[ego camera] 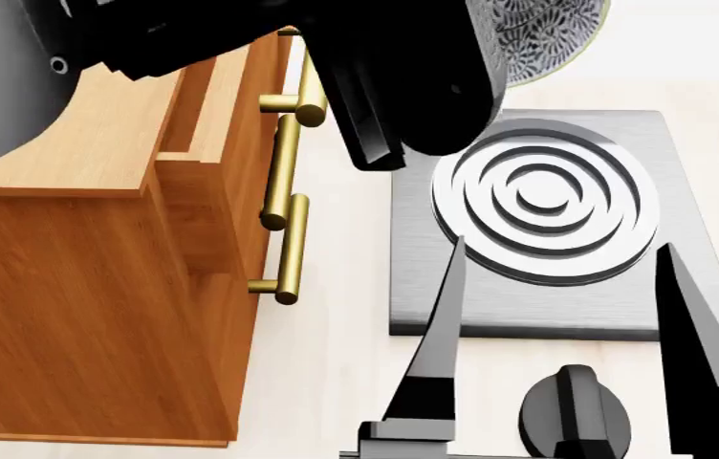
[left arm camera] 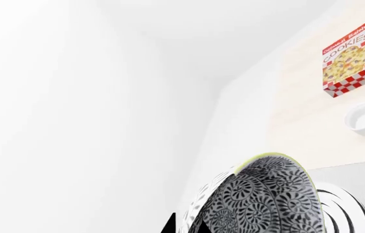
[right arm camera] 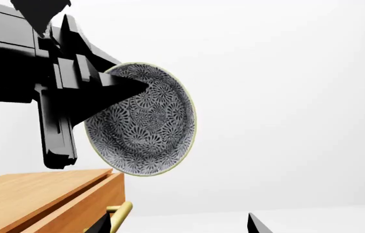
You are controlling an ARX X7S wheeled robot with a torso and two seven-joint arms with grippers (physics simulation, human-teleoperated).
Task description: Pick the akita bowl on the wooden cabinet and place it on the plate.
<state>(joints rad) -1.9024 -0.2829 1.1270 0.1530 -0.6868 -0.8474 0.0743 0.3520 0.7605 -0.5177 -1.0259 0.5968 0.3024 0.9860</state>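
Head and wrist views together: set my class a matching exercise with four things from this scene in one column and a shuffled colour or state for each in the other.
Column one:
1. akita bowl
2. wooden cabinet
3. cookie box
4. right gripper

Column two:
A. open and empty, over the stove
B. red and yellow, checkered edge
C. tilted, held in the left gripper
D. orange-brown with brass-coloured handles

Pairs: 1-C, 2-D, 3-B, 4-A
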